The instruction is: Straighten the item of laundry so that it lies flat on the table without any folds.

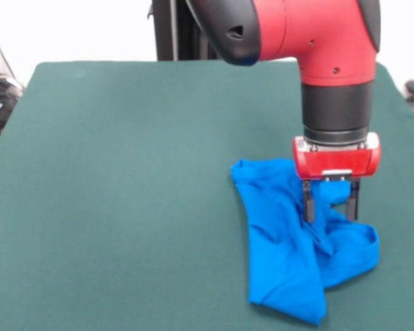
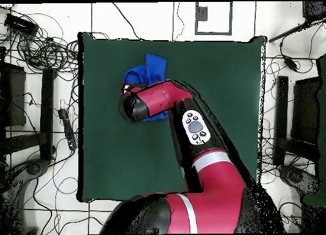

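On the table: dark green felt-covered rectangular table [image 1: 124, 193] bearing everything.
Laundry: small bright blue T-shirt [image 1: 290, 255], crumpled and folded over itself, near the table's front-right part in the front view.
Claw: red-and-black arm's gripper [image 1: 330, 200], fingers parted almost fully, tips down at the shirt's bunched upper folds; whether cloth is pinched cannot be told.
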You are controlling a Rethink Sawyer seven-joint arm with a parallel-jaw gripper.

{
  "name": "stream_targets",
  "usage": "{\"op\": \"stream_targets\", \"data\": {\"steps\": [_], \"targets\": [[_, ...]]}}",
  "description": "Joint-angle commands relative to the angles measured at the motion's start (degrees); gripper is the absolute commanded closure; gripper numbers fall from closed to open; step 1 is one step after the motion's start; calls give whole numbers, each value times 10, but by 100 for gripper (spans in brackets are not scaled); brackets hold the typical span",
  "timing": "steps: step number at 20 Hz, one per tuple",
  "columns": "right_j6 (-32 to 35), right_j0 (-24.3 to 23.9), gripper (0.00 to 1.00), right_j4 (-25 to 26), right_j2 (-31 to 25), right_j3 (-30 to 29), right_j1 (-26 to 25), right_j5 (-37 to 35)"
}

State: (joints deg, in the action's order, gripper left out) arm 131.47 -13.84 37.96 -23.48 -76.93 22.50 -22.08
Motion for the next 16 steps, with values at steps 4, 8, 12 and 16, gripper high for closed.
{"op": "stream_targets", "data": {"steps": [4, 8, 12, 16], "targets": [[-172, 1, 0, 23, -63, -4, -27, -86], [-166, 0, 0, 21, -68, -10, -18, -99], [-165, 0, 0, 18, -72, -12, -14, -109], [-164, 0, 0, 17, -74, -10, -12, -115]]}}
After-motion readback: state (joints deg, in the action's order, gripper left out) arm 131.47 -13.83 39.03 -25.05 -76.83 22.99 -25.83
